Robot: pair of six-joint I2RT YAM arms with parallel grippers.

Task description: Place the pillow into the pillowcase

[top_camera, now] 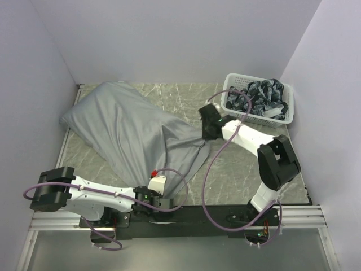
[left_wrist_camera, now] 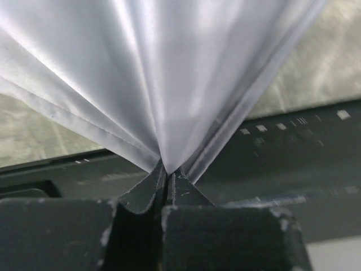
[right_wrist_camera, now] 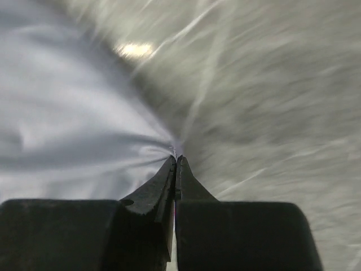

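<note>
Pillowcase (top_camera: 127, 132) lies diagonally across the table (top_camera: 248, 164), its bulky end far-left and its slack mouth end trailing near-centre. No cream pillow is showing anywhere; judging by the bulge, it's already inside at the far end. Left gripper (left_wrist_camera: 166, 175) is clenched on a gathered bit of hem over the near rail, and right gripper (right_wrist_camera: 176, 161) is clenched on a thin pinch of hem at the mouth's right side. The right wrist view is blurred. I read this as the seating step: spread the two pinches apart to tension the mouth, then lift and tug evenly so the pillow settles into the closed corners. The right bite looks shallow, so go gently or it may slip. Basket (top_camera: 231, 101) of dark cloth sits far-right, well apart. No readable text; the white marks on the rail are too small and no tag is in view.
</note>
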